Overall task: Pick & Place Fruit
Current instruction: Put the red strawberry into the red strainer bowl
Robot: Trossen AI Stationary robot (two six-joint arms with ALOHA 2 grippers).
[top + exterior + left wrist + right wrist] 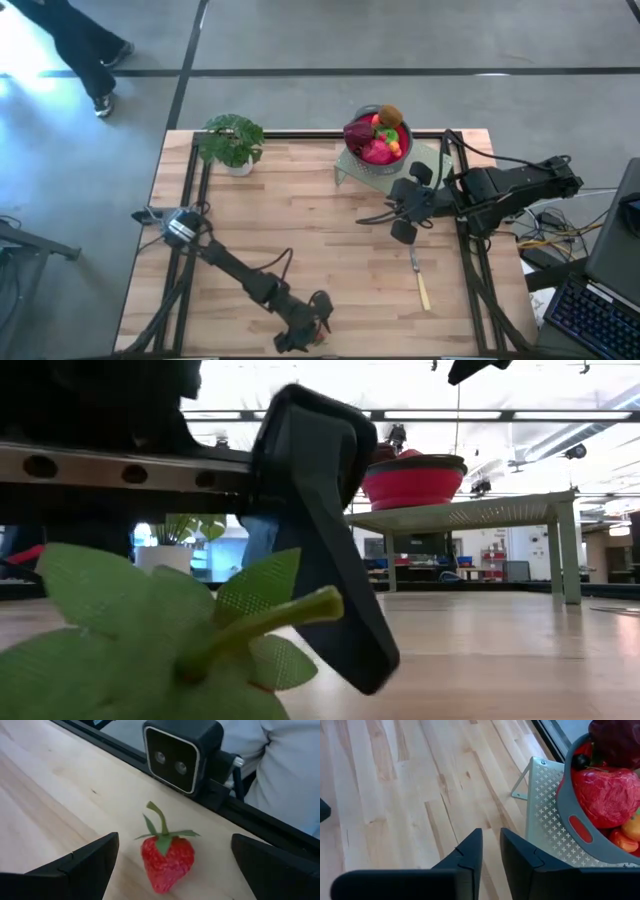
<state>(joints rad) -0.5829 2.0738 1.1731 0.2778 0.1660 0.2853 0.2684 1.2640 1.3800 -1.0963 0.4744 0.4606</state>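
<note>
Straddling a strawberry (167, 862) cut off below, the left end effector (175, 865) gapes wide.

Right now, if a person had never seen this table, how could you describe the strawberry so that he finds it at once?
Start at the wooden table and go to its near edge, opposite the potted plant. There the left end effector stands open, and the strawberry lies on the wood between its fingers. It is the only fruit outside the bowl: small, red, with a green leafy stem.
</note>
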